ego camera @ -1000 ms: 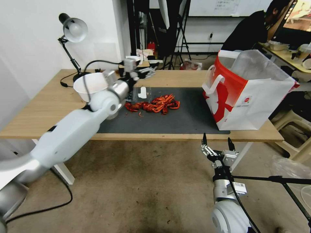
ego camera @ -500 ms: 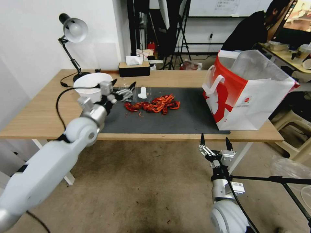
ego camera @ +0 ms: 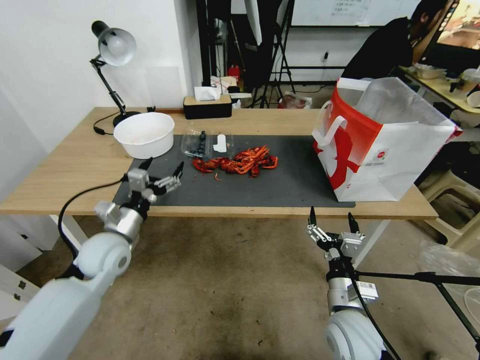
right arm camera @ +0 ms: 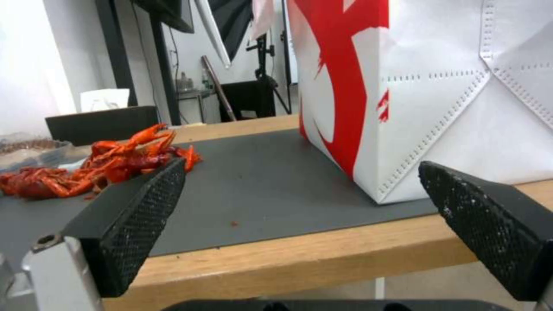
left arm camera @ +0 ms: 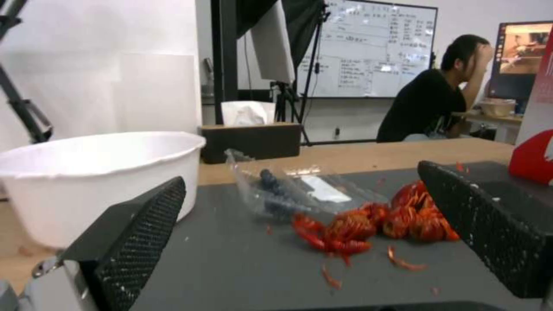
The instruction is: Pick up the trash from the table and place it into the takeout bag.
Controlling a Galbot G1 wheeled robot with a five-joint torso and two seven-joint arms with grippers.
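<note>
Trash: red crayfish shells (ego camera: 239,162) and clear tub (ego camera: 199,144) on table (ego camera: 75,165) mat. Takeout bag (ego camera: 385,145) at right end. Left hand (ego camera: 161,172), right hand (ego camera: 332,222): fingers apart, empty.

Left end effector (ego camera: 162,168) and right end effector (ego camera: 332,220) both gape, empty.

Left gripper (ego camera: 162,170) fingers apart; takeout bag (ego camera: 400,150) upright.

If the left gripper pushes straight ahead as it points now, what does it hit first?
Probably the tissue box at the back of the table: the open left gripper points level, above the red crayfish shells and the clear blueberry tub. Depth uncertain.
</note>
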